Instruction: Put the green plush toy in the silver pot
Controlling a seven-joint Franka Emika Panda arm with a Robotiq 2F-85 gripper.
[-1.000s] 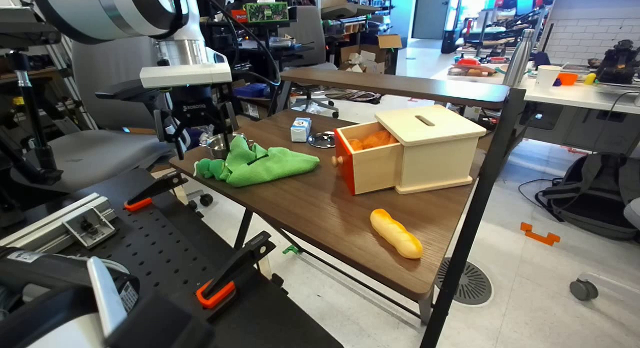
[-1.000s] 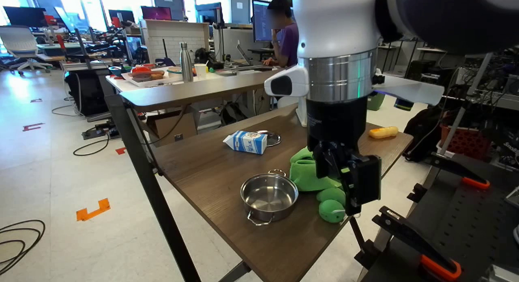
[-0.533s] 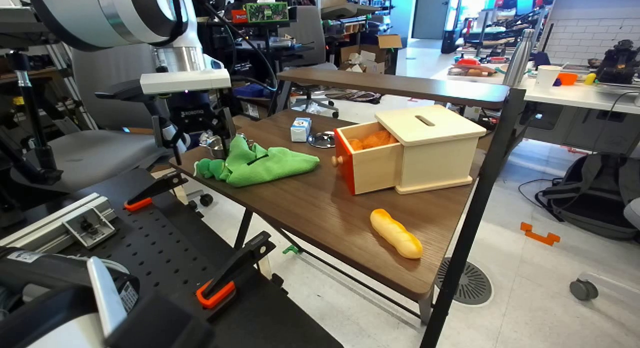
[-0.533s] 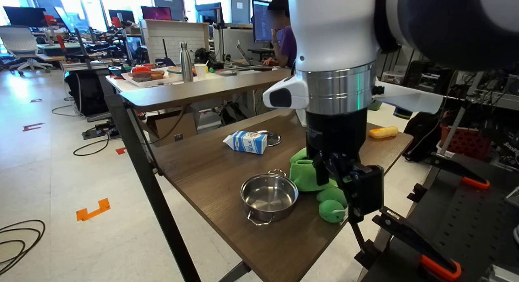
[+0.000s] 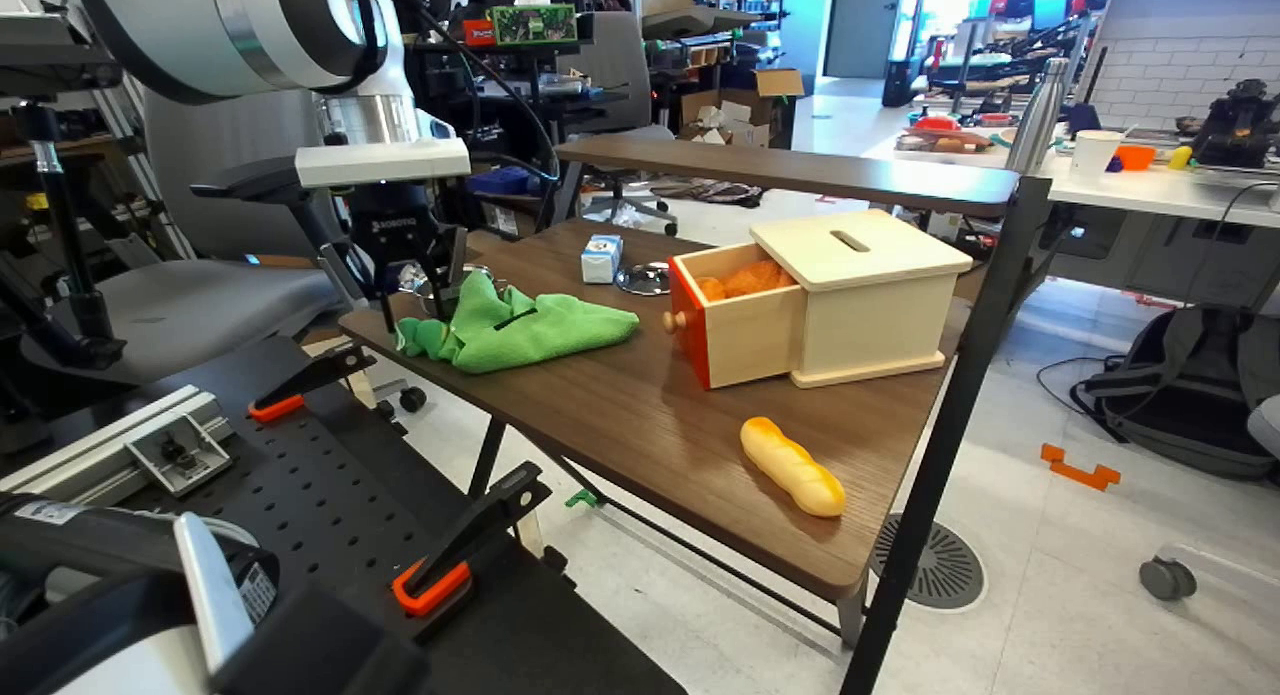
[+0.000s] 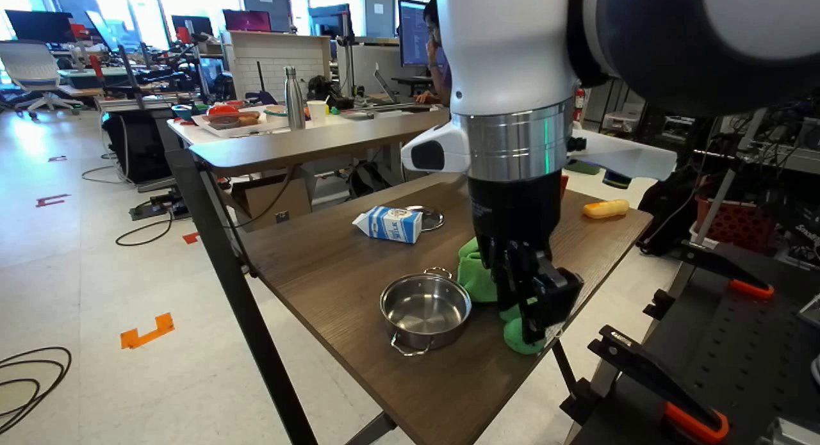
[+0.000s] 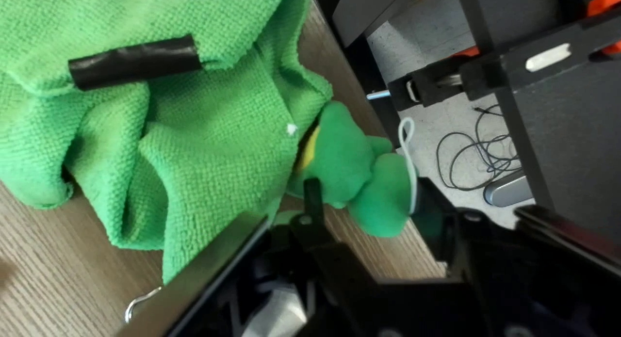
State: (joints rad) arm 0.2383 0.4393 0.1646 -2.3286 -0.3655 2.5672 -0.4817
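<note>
The green plush toy [image 5: 545,330] lies sprawled along the table's edge in both exterior views. Its small rounded end sits nearest the corner. My gripper [image 7: 368,191] points down over that end, jaws partly closed but apart. In the wrist view one finger [image 7: 427,201] touches the round green end and its white loop. The opposite finger [image 7: 313,196] overlaps the toy's narrow part; whether it presses on it, I cannot tell. The silver pot [image 6: 442,339] stands beside the toy with nothing in it, largely blocked from sight in an exterior view by gripper and toy.
A wooden box [image 5: 885,295] with its red-fronted drawer pulled out stands farther along the table, near a toy bread [image 5: 795,470]. A milk carton [image 6: 391,224] and a metal lid [image 6: 430,218] lie behind the pot. A raised shelf [image 5: 790,167] runs along one side.
My gripper has come down, shifted slightly toward the pot, and its fingers have drawn closer together around the toy's rounded end. That end has shifted slightly. The pot has stayed put.
</note>
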